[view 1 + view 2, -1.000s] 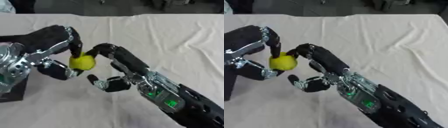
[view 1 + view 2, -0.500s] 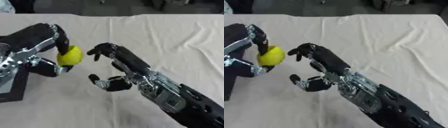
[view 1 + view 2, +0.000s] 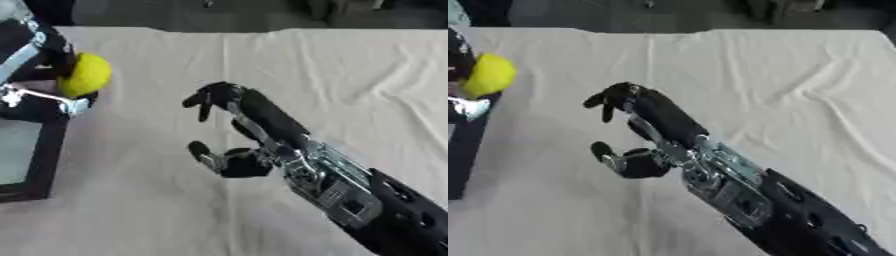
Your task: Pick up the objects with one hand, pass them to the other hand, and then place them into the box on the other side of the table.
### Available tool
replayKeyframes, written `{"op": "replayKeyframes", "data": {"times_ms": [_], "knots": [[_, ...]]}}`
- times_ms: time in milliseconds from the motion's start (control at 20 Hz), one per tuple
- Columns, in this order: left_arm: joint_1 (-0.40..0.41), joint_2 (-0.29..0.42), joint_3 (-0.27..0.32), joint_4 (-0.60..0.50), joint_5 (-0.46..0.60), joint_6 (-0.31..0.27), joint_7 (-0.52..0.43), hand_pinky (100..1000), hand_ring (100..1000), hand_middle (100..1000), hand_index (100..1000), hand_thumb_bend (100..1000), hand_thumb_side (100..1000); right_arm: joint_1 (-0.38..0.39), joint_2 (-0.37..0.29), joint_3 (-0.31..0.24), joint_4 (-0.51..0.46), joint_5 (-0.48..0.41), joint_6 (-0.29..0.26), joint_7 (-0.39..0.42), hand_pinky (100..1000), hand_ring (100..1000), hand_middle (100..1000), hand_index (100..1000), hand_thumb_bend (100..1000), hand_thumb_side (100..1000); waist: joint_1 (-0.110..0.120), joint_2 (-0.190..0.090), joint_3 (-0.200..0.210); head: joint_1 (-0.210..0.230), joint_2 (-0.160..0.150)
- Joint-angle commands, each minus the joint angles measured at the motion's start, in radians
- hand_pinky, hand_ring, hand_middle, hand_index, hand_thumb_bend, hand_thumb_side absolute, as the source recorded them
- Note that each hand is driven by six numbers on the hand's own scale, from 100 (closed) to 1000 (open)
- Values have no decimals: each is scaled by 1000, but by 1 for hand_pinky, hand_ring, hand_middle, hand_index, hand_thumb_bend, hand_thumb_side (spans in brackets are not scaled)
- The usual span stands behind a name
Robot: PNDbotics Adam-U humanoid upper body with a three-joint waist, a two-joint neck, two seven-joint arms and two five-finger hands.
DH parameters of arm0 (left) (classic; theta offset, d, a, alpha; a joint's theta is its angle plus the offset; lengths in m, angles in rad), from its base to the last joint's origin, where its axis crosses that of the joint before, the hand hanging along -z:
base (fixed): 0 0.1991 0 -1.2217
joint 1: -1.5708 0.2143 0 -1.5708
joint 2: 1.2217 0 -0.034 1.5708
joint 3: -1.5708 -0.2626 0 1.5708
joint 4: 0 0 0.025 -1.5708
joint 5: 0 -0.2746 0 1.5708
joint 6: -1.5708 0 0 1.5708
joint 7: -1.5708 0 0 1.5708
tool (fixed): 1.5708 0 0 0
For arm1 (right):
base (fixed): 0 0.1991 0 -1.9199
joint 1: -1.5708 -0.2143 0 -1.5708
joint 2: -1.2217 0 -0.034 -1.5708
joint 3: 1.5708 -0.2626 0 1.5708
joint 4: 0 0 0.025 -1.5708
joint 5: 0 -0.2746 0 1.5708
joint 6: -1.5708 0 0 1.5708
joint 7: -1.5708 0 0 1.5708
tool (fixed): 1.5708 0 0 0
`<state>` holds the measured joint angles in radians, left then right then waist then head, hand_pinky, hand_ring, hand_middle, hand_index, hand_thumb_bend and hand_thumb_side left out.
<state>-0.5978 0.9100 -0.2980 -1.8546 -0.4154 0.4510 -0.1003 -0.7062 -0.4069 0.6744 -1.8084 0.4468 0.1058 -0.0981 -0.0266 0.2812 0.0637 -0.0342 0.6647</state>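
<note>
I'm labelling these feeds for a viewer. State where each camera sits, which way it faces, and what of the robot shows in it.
Left eye view: in the head, looking down at the cloth-covered table; shows the left hand curled round the yellow ball above the dark box, and the right hand open, empty.
Right eye view: beside it, same downward aim, scene shifted left; the left hand is mostly cut off.
Shared: ball, right arm, box edge, wrinkled cloth.

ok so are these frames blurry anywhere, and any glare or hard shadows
Left eye view: soft all over, the yellow ball and left hand smeared, the right hand clearer. Right eye view: same softness; the cloth-covered table is evenly lit, only faint fold shadows, no glare.
</note>
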Motion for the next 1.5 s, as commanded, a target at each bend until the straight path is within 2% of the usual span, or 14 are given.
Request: {"op": "replayKeyframes", "data": {"times_ms": [50, 250, 350, 600, 700, 750, 850, 1000, 1050, 1150, 1300, 1450, 1500], "knots": [[19, 50, 70, 32, 30, 23, 54, 596, 507, 377, 404, 267, 100, -6, -29, -25, -41, -14, 11, -11, 808, 834, 501, 765, 265, 100, 2, -18, 1, 31, -10], [63, 57, 119, 96, 54, 42, 109, 593, 506, 377, 405, 257, 100, -2, -41, -44, -72, -29, 23, -22, 805, 831, 496, 762, 265, 100, 1, -17, 4, 74, -16], [70, 53, 130, 129, 63, 47, 128, 591, 506, 381, 411, 236, 100, -1, -44, -50, -86, -36, 29, -24, 803, 829, 494, 761, 243, 100, -1, -17, 5, 87, -19], [78, 31, 157, 248, 78, 60, 179, 592, 511, 410, 450, 205, 100, 4, -53, -75, -129, -53, 41, -35, 801, 825, 491, 759, 264, 100, -9, -17, 5, 115, -30], [81, 26, 162, 281, 83, 60, 191, 603, 525, 448, 502, 244, 100, 5, -55, -81, -139, -58, 46, -38, 801, 824, 490, 758, 264, 100, -11, -17, 5, 119, -32], [82, 23, 162, 294, 82, 57, 189, 626, 558, 487, 563, 327, 100, 6, -56, -82, -142, -59, 47, -39, 800, 823, 489, 757, 263, 100, -12, -17, 5, 120, -32], [84, 17, 164, 315, 59, 46, 164, 664, 624, 555, 671, 427, 105, 8, -55, -85, -145, -62, 51, -40, 799, 822, 488, 756, 260, 100, -14, -16, 4, 120, -33], [87, 5, 177, 338, 10, 39, 121, 722, 719, 660, 786, 549, 223, 11, -56, -90, -149, -64, 54, -43, 799, 821, 487, 756, 256, 100, -17, -16, 2, 119, -34], [88, 2, 181, 345, -1, 41, 112, 726, 733, 676, 800, 583, 263, 13, -56, -91, -150, -65, 55, -45, 799, 820, 486, 756, 261, 100, -17, -16, 1, 118, -34], [90, -2, 187, 355, -19, 50, 104, 726, 737, 681, 803, 616, 278, 14, -57, -93, -152, -68, 57, -47, 798, 820, 485, 755, 260, 100, -18, -16, 1, 118, -34], [91, -4, 192, 358, -41, 62, 103, 724, 735, 678, 801, 613, 281, 16, -58, -93, -154, -70, 58, -50, 797, 819, 484, 755, 259, 100, -18, -16, 2, 115, -32], [92, -7, 198, 352, -44, 74, 115, 717, 729, 671, 797, 559, 276, 19, -59, -94, -155, -70, 59, -51, 797, 818, 484, 755, 260, 100, -18, -16, 2, 113, -31], [92, -9, 200, 347, -41, 77, 122, 711, 722, 668, 797, 496, 316, 20, -60, -96, -156, -70, 59, -53, 797, 819, 484, 755, 256, 100, -18, -17, 2, 110, -30]]}}
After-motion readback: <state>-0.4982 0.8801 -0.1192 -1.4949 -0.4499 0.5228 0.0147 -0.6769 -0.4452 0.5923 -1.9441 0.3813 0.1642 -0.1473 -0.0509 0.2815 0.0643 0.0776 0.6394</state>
